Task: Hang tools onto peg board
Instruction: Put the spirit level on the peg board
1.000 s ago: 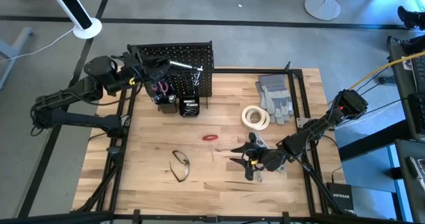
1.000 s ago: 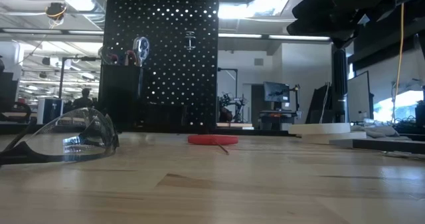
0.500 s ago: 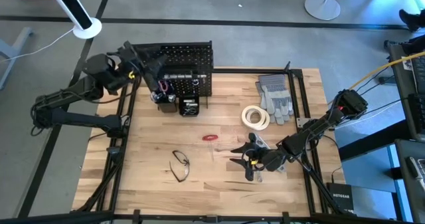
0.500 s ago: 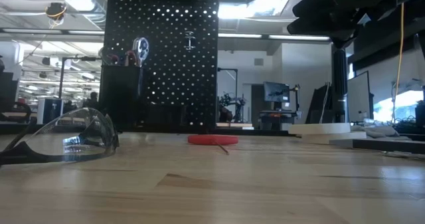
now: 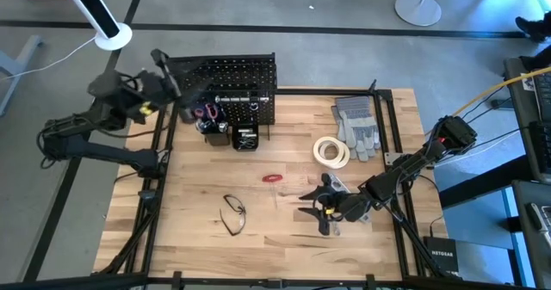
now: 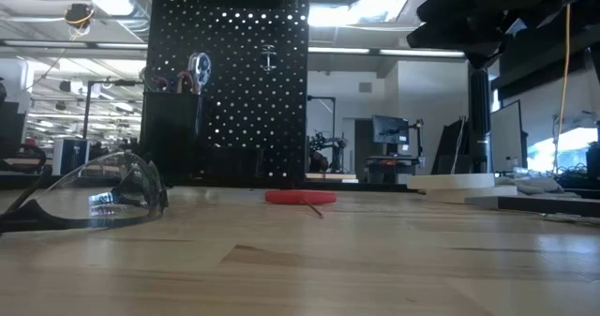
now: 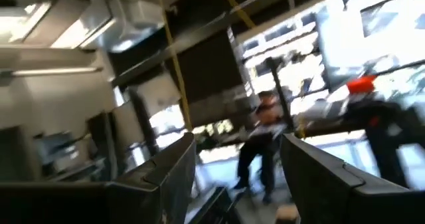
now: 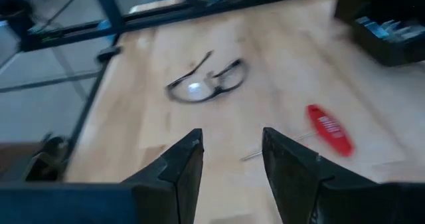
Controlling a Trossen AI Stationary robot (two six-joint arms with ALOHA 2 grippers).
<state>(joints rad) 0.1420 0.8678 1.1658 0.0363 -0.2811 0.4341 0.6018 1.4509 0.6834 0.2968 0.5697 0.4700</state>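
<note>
wooden table (image 5: 258, 230) holds safety glasses (image 5: 232, 212) and tape roll (image 5: 331, 151) unhung; left gripper (image 5: 164, 62) open, empty beside peg board (image 5: 225, 77), right gripper (image 5: 317, 206) part-open, empty; risk: arm knocks board.

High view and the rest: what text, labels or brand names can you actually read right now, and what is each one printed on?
"NETGEAR": on the black box off the table's near right corner, high view.
Red tool on the table: white lettering, too blurred to read.
Small black bin at the foot of the peg board: a pale label, too small to read.
Low and left wrist views: nothing legible.
</note>
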